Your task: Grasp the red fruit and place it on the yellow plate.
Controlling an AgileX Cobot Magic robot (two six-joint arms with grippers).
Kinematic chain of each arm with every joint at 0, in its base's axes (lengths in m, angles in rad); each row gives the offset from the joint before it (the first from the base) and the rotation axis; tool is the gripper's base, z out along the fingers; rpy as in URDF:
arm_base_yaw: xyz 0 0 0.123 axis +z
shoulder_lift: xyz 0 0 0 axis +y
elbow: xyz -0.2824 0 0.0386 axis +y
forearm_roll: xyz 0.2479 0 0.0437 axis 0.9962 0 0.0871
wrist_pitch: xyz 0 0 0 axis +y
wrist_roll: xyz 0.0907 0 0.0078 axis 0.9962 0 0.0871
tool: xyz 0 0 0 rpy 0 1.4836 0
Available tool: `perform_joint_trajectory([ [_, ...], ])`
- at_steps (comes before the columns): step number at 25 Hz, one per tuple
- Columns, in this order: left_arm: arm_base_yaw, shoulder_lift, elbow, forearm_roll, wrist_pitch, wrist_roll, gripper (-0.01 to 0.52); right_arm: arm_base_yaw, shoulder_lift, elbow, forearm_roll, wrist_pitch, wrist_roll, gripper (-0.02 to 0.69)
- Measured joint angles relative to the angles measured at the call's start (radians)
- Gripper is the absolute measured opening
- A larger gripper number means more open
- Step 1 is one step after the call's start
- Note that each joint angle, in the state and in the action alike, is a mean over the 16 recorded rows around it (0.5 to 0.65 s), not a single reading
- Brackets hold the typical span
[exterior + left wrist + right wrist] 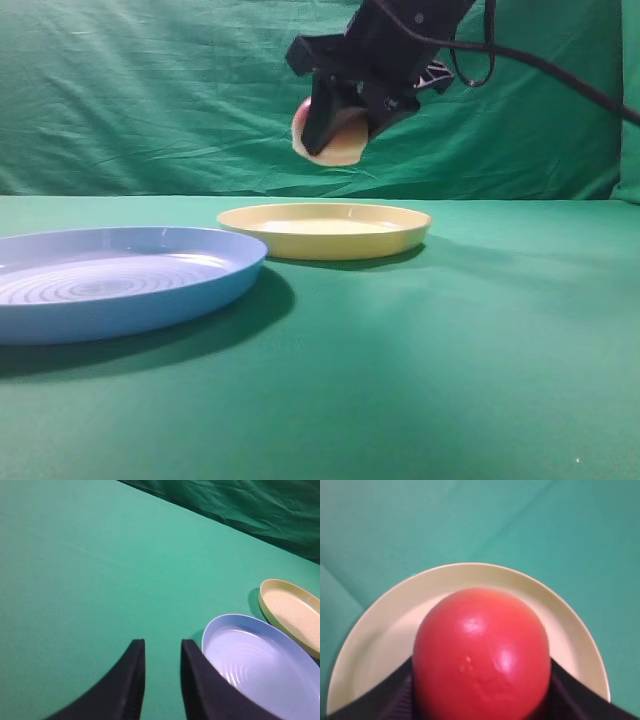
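Note:
My right gripper (pixel 335 125) is shut on the red fruit (pixel 340 148) and holds it in the air above the yellow plate (pixel 325 229). The fruit's pale flat base faces down. In the right wrist view the red fruit (pixel 482 652) fills the space between the black fingers (pixel 380 700), with the yellow plate (pixel 380 625) directly beneath it. My left gripper (pixel 162 652) shows only in the left wrist view, open with nothing between its fingers, hovering over the green cloth beside the blue plate.
A larger light blue plate (pixel 110 280) with concentric rings lies left of the yellow plate (pixel 295 612), also seen as the blue plate (pixel 265 665) in the left wrist view. Green cloth (pixel 450 350) covers the table and a green curtain (pixel 150 90) hangs behind.

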Motion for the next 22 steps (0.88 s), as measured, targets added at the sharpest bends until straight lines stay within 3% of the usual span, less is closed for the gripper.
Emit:
perform_joint_trajectory([
  [3,0.0,0.0,0.0,0.0,0.0,0.0,0.157,0.0,-0.039,-0.01,-0.009,0.008,-0.006,0.602],
  [6,0.0,0.0,0.0,0.0,0.0,0.0,0.157,0.001,-0.102,-0.021,-0.019,0.029,-0.008,0.573],
  [17,0.0,0.0,0.0,0.0,0.0,0.0,0.157,0.001,-0.44,-0.038,-0.043,0.242,0.032,0.163],
  [22,0.0,0.0,0.0,0.0,0.0,0.0,0.157,0.001,-0.592,0.001,-0.043,0.349,0.08,0.03],
])
